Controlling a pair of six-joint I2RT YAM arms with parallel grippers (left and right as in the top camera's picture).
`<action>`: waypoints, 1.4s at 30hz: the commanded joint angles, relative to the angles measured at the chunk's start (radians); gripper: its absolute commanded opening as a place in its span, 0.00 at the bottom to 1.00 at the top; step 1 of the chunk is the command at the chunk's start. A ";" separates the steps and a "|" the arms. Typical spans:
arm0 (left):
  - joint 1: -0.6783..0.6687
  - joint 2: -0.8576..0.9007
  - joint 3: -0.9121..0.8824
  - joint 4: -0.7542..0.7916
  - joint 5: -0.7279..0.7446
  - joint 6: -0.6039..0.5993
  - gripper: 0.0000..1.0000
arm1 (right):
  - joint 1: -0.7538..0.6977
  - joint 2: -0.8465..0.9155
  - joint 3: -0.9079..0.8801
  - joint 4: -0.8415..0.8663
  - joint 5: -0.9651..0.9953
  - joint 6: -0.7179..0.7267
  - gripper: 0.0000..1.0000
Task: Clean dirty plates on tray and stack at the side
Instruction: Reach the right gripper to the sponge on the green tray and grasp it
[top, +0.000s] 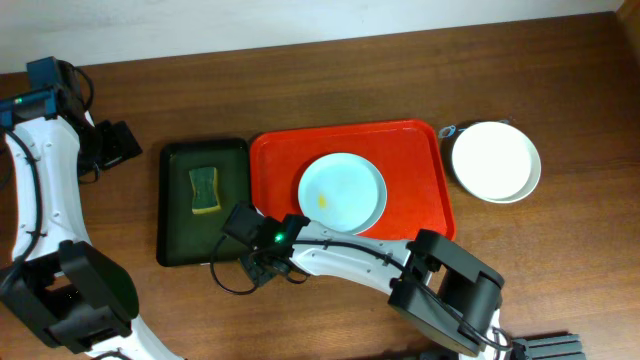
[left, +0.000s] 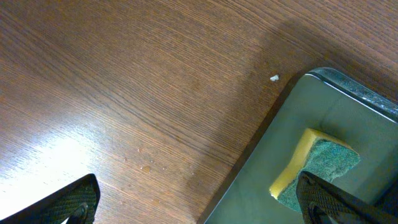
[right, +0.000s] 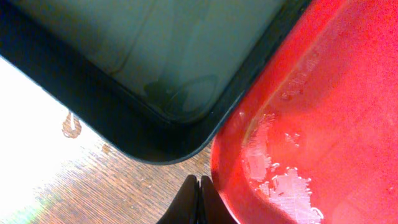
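The red-orange tray (top: 425, 150) lies in the middle of the table. One pale blue plate (top: 342, 192) with a small yellow smear sits on it. A white plate (top: 495, 160) rests on the table to the right of the tray; I cannot tell how many are stacked there. My right gripper (top: 264, 264) is shut and empty, just off the tray's front left corner (right: 311, 124), fingertips (right: 199, 202) over the wood. My left gripper (top: 115, 145) is open and empty (left: 199, 211), left of the green tray.
A dark green tray (top: 180, 245) lies left of the red tray and holds a yellow-green sponge (top: 204, 190). The sponge (left: 317, 168) and the green tray (left: 280, 149) show in the left wrist view. Water drops lie on the wood (right: 71, 124).
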 joint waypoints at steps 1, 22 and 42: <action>0.001 -0.021 0.012 -0.002 -0.004 -0.010 0.99 | -0.021 0.006 0.009 0.003 0.001 -0.010 0.04; 0.001 -0.021 0.012 -0.002 -0.004 -0.010 0.99 | -0.116 0.005 0.003 0.017 -0.044 0.009 0.04; 0.001 -0.021 0.012 -0.001 -0.004 -0.010 0.99 | -0.146 -0.087 0.358 -0.111 -0.084 -0.010 0.72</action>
